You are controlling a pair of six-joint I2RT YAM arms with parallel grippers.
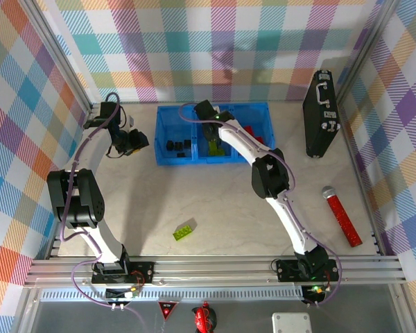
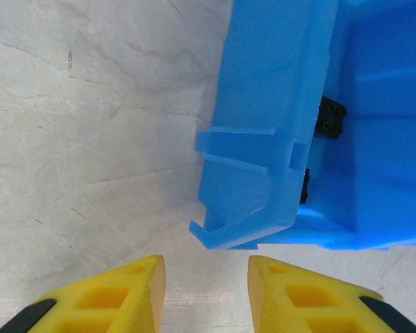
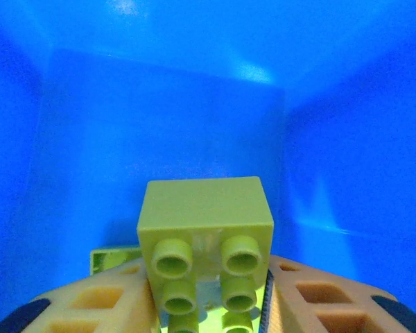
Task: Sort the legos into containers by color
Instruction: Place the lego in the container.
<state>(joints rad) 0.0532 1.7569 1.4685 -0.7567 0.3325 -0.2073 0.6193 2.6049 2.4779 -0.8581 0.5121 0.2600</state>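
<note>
The blue three-compartment tray [image 1: 168, 156] lies at the back of the table. Black cubes [image 1: 177, 146] sit in its left compartment, and red bricks [image 1: 259, 136] show in the right one. My right gripper [image 1: 211, 132] reaches down into the middle compartment, shut on a lime-green brick [image 3: 206, 243] with its studs facing the camera. Another green brick [image 3: 111, 257] lies just behind the left finger. One lime-green brick [image 1: 184, 229] remains on the table near the front. My left gripper [image 2: 206, 291] hangs open just left of the tray's corner [image 2: 249, 208], nothing between its yellow fingers.
A black briefcase [image 1: 319, 114] lies against the back right wall. The long red stick with a grey handle [image 1: 342, 216] lies at the right side. Plaid walls close in the table on three sides.
</note>
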